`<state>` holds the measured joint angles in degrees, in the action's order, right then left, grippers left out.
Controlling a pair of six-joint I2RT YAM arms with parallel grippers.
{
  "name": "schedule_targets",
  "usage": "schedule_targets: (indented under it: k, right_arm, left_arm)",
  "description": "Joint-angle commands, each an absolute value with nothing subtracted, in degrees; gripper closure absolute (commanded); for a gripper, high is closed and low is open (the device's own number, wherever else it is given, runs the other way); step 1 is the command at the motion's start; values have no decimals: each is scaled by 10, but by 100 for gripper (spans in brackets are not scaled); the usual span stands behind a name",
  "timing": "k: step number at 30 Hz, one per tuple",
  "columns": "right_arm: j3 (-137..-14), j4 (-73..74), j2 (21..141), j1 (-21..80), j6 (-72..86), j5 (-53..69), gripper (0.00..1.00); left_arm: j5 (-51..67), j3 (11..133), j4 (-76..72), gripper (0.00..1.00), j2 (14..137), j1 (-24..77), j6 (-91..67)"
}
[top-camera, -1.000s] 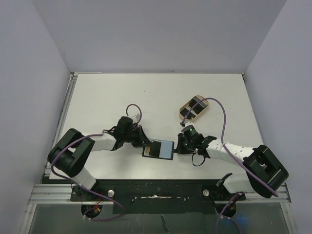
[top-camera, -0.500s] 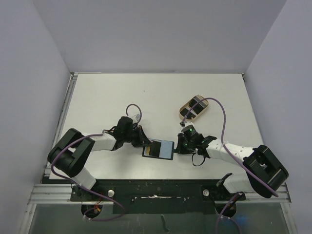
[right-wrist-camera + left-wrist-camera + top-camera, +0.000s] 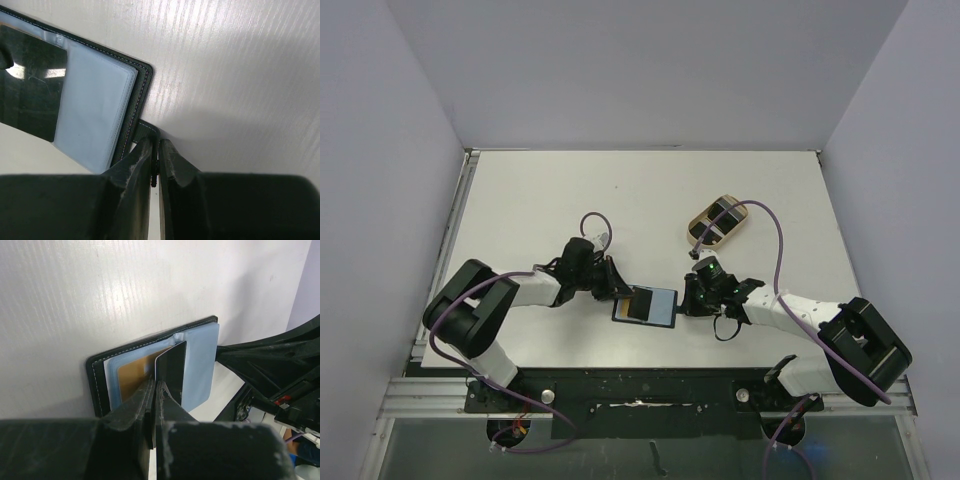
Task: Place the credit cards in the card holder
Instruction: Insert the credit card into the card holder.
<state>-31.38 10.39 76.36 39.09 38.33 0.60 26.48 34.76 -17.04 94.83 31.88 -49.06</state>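
The black card holder (image 3: 646, 306) lies open on the table between both arms, its bluish-grey panels (image 3: 200, 365) showing. A tan-gold card (image 3: 132, 377) sits in its left pocket. My left gripper (image 3: 155, 390) is shut on a dark credit card (image 3: 172, 367), held on edge with its far end in the holder's sleeves. My right gripper (image 3: 155, 150) is shut on the holder's snap-strap tab (image 3: 147, 131) at its right edge. The holder also shows in the right wrist view (image 3: 95, 110).
A beige oval tray (image 3: 718, 221) holding dark cards stands at the back right, behind the right arm. The right arm's purple cable (image 3: 775, 250) loops above it. Grey walls close in the table on three sides.
My left gripper has edged slightly right, toward the holder, with the dark card. The right gripper and the holder have not moved.
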Motion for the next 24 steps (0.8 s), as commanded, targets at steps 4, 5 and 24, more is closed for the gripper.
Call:
schedule_targets:
  k: [4,5,24]
  right_arm:
    - [-331,96,766,396,379,-5,95]
    - [-331,94,766,396,379,-4,95]
    - [-325,80,766,397,392,0,95]
  left_arm:
    - [265,352,-216,100,963,325,-501]
    - [266,352,-219,100,965,327,-502]
    - [266,322,-276,100,959,338,-517]
